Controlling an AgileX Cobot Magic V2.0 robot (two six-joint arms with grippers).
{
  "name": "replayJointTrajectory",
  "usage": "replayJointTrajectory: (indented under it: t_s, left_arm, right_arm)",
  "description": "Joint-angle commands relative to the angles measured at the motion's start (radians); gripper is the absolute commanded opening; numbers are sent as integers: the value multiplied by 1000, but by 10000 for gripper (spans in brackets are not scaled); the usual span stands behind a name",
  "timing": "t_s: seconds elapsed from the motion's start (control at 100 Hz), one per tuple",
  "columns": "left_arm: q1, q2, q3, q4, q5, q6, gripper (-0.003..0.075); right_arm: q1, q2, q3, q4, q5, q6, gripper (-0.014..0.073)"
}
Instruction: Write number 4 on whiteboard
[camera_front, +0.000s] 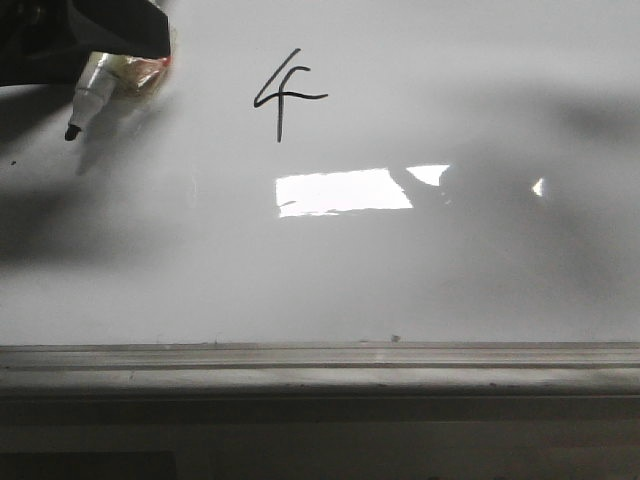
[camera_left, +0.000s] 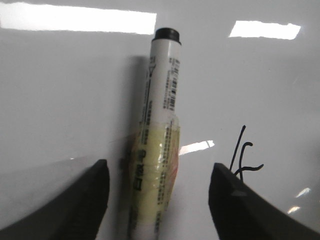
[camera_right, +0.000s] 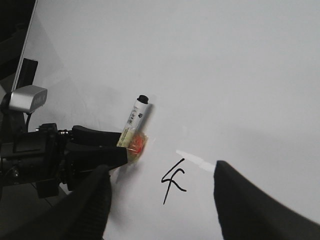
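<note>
Left gripper (camera_front: 110, 50) holding marker (camera_front: 95, 90), thin black number 4 (camera_front: 285, 95) (open-topped)

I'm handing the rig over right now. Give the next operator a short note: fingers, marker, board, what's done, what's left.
Left gripper: holds the marker, tip off the whiteboard, to the left of the number 4.
Right gripper: fingers apart, empty, above the board near the 4.
Done: the 4 is drawn, open-topped, stem straight.
Left: probably only to put the marker away.
</note>
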Motion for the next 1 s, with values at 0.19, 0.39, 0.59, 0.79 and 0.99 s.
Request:
replayJointTrajectory:
  t_s: [0.19, 0.39, 0.59, 0.79, 0.99]
  left_arm:
    - [1, -193, -26, 130, 20, 76, 483]
    - [1, -376, -25, 131, 187, 282, 424]
    - [1, -516, 5, 163, 308, 314, 43]
    - [1, -649, 91, 146, 289, 314, -20]
    - [1, -797, 192, 146, 272, 314, -20]
  right_arm:
    - [-5, -24, -27, 5, -41, -2, 379]
    - [-5, -103, 18, -7, -126, -2, 74]
    - [-5, -309, 185, -20, -282, -43, -62]
    - [-5, -559, 371, -40, -349, -65, -65]
    - [-5, -739, 508, -40, -356, -65, -64]
